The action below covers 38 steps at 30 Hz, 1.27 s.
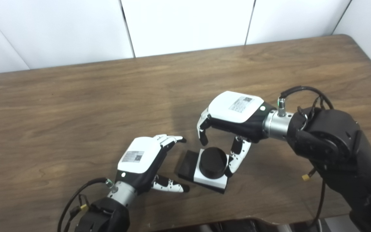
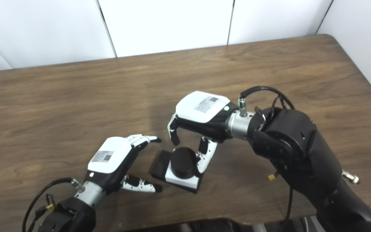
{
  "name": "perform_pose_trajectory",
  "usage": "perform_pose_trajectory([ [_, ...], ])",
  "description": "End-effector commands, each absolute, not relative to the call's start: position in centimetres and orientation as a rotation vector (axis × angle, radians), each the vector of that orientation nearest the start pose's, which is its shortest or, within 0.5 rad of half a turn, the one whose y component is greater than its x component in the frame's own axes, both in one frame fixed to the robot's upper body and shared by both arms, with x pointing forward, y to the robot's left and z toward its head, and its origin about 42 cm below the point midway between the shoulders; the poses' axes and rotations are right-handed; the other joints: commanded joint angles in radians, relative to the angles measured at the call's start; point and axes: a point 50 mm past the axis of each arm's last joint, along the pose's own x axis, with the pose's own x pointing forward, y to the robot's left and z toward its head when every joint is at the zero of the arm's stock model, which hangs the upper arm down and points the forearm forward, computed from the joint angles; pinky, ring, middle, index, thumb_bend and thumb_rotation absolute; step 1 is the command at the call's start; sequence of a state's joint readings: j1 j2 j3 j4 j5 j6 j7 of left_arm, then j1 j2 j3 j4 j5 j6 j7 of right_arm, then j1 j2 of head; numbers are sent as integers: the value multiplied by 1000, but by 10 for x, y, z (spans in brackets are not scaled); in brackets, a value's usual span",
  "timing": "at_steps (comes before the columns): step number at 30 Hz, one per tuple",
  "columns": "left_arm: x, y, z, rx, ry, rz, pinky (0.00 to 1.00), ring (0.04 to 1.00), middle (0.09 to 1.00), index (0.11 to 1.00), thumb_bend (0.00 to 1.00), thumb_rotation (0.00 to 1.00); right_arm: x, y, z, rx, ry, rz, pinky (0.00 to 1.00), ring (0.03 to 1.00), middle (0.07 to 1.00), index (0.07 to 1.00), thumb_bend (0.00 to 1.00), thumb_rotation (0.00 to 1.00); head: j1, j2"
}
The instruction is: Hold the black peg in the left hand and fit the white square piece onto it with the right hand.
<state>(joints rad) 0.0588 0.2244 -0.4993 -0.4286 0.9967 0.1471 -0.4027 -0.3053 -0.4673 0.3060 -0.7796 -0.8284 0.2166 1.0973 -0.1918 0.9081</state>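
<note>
Dark brown wood-grain table (image 1: 108, 96), bounded behind by white wall panels (image 1: 185, 22) with thin dark seams. Rounded far right corner of the table, pale wall beyond it too.

Near the front edge, a black round peg (image 1: 213, 162), upright, standing through a white square piece (image 1: 204, 178) that lies flat on a black base plate (image 1: 188, 163). Plate showing bare just left of the peg and as a thin dark rim in front of the white square.

Left hand (image 1: 147, 161) just left of the peg, palm turned toward it, white back facing up. Fingers (image 1: 169, 139) stretched out and spread from the thumb (image 1: 171, 186), holding nothing, apart from the plate's left edge.

Right hand (image 1: 233, 117) above and behind the peg, wrist coming in from the right, white back upward. Fingers curled downward over the peg's far left side, thumb (image 1: 237, 156) dropping along the peg's right side and touching or nearly touching the white square; firm contact not clear. Hand arched around the peg, fingers apart, nothing lifted.
</note>
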Motion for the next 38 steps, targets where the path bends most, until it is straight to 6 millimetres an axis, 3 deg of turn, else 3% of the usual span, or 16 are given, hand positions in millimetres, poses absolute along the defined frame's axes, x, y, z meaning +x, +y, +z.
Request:
perform_pose_trajectory([
  [1, 218, 146, 138, 1194, -85, -669, 868, 863, 850, 853, 1000, 349, 254, -197, 308, -1496, -335, 781, 777, 820, 749, 569, 1000, 326, -1, 1],
  [12, 221, 157, 141, 1205, -36, -715, 911, 901, 896, 913, 1000, 493, 258, -200, 312, -1445, -348, 740, 754, 818, 742, 568, 1000, 294, 22, -7],
  [22, 228, 175, 168, 1156, -25, -686, 868, 921, 924, 942, 1000, 436, 265, -207, 325, -1457, -345, 710, 745, 821, 756, 655, 1000, 306, 57, -22],
  [28, 231, 188, 193, 1142, -22, -669, 816, 902, 925, 953, 1000, 418, 270, -213, 337, -1481, -246, 739, 803, 872, 805, 727, 1000, 395, 71, -26],
  [38, 237, 219, 223, 1053, -10, -527, 753, 904, 932, 951, 1000, 437, 273, -233, 360, -1346, -202, 737, 796, 908, 866, 803, 1000, 406, 86, -41],
])
